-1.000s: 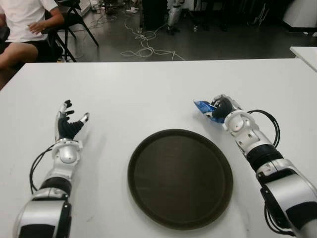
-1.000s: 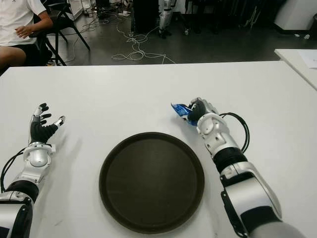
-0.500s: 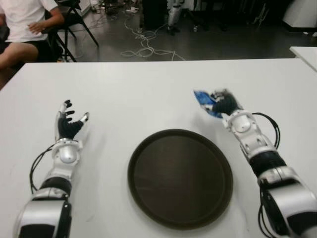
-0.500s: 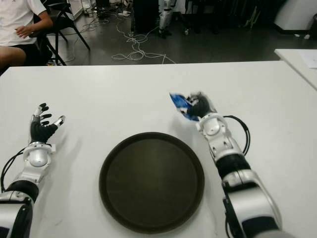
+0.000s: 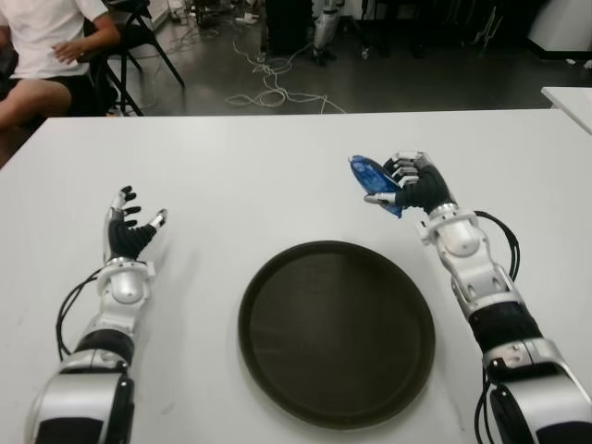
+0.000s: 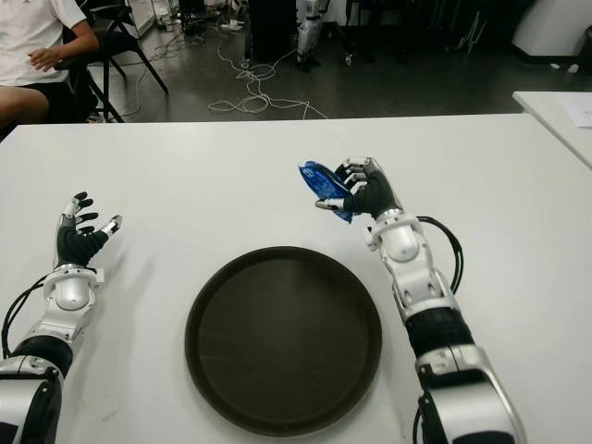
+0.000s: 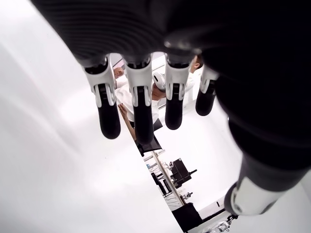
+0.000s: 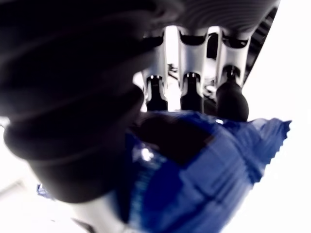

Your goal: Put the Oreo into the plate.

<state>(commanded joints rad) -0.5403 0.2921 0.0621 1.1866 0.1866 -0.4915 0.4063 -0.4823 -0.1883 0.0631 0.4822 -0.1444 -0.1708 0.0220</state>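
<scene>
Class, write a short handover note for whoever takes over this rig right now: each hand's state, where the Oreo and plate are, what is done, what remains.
Right hand: shut on the blue Oreo pack, held above the table just beyond the plate's far right rim.
Left hand: open, idle, left of the plate.
Plate: holds nothing.
Done: pack grasped and lifted.
Left: carry it over the plate, lower, release.

Oreo (image 5: 373, 182) in right hand (image 5: 418, 185), behind plate (image 5: 337, 331)
</scene>
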